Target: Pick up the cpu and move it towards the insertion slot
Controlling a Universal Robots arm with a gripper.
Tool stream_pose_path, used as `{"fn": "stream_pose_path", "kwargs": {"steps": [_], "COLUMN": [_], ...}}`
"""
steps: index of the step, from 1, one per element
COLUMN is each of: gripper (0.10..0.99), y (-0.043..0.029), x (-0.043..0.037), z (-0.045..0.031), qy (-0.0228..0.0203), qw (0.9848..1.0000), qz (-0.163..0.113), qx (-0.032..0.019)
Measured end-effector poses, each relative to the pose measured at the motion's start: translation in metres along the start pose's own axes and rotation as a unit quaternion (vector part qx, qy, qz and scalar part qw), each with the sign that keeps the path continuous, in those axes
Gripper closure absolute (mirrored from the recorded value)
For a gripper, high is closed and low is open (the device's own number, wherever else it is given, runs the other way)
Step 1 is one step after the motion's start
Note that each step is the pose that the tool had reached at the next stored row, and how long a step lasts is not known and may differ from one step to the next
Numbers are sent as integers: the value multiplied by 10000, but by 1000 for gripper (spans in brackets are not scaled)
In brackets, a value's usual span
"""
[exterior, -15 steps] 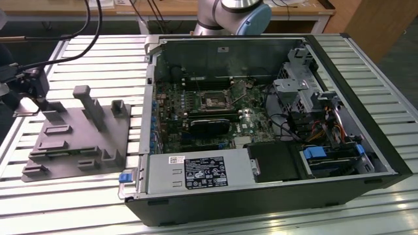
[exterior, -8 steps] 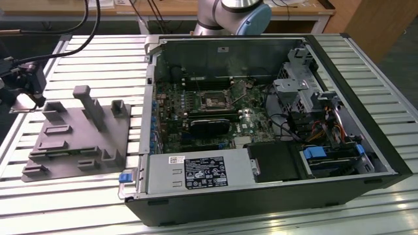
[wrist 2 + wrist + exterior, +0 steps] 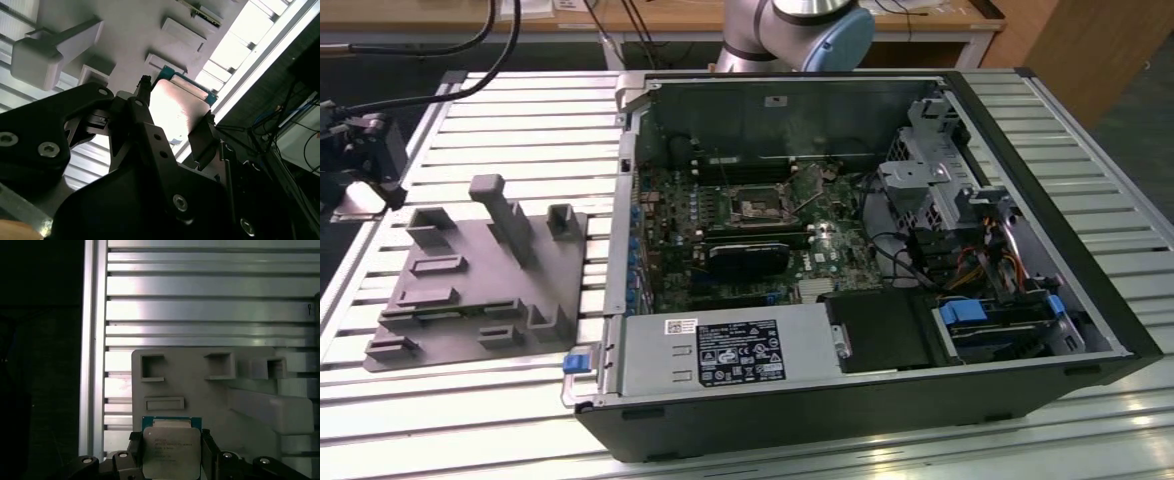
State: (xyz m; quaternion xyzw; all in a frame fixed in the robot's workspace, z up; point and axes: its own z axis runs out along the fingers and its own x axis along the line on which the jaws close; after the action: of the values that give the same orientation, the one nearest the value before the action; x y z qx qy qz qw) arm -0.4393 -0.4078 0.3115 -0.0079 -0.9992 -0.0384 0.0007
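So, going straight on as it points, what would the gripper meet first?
Probably the grey plastic fixture plate, just beyond the silvery square cpu the gripper holds; depth is unclear.

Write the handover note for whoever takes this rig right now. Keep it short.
The gripper: jaws shut on the cpu, one on each side edge.
The cpu: held over the grey fixture plate, metal top facing the first wrist camera. I cannot tell whether it has cleared the plate.
The insertion slot: on the motherboard inside the open computer case, to the exterior view's right of the fixture plate.
Done: the cpu is grasped.
Left: the cpu is not yet at the insertion slot.
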Motion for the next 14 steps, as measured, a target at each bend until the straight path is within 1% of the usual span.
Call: {"fn": "stream_pose_path", "kwargs": {"steps": [14], "gripper": [537], "y": [18], "x": [0], "z": [-238], "qy": [0], "qw": [10000], "qz": [5], "qx": [-37]}}
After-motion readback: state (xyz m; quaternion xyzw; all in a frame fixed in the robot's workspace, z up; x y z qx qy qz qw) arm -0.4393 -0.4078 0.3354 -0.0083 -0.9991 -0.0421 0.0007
